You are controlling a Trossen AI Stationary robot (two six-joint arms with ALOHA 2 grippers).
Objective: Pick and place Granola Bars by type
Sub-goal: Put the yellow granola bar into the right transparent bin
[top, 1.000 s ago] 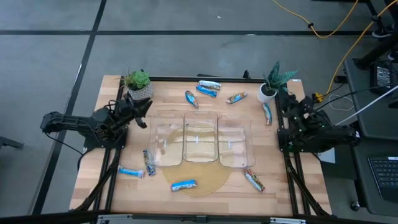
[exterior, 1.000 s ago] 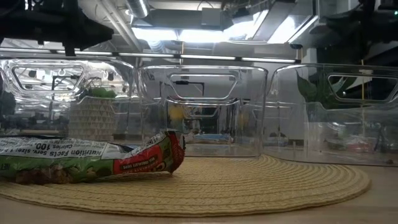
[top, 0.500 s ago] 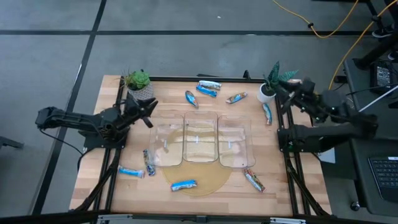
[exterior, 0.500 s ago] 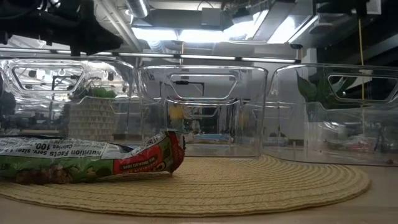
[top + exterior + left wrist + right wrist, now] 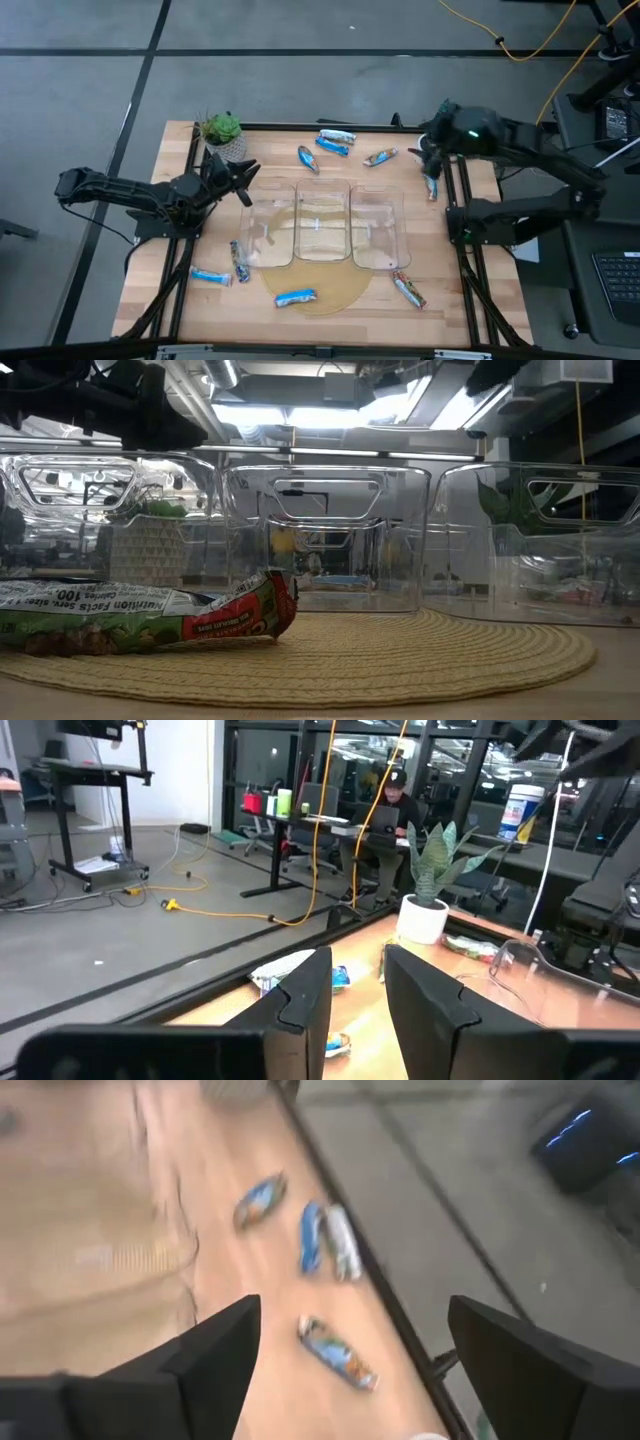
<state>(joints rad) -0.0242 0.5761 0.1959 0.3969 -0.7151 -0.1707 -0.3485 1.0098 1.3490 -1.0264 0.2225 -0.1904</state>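
Swinging over the wooden table's (image 5: 150,290) far right corner, right gripper (image 5: 428,148) now fingers apart above shiny blue-wrapped granola bars (image 5: 335,142), nothing held; left gripper (image 5: 243,183) slightly parted, empty.

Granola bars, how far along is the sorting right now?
Nothing looks sorted yet: the three clear bins show no bars inside. Nothing is held. The right gripper hangs open over the far right corner, the left gripper near the left bin. All visible granola bars lie loose on the table.
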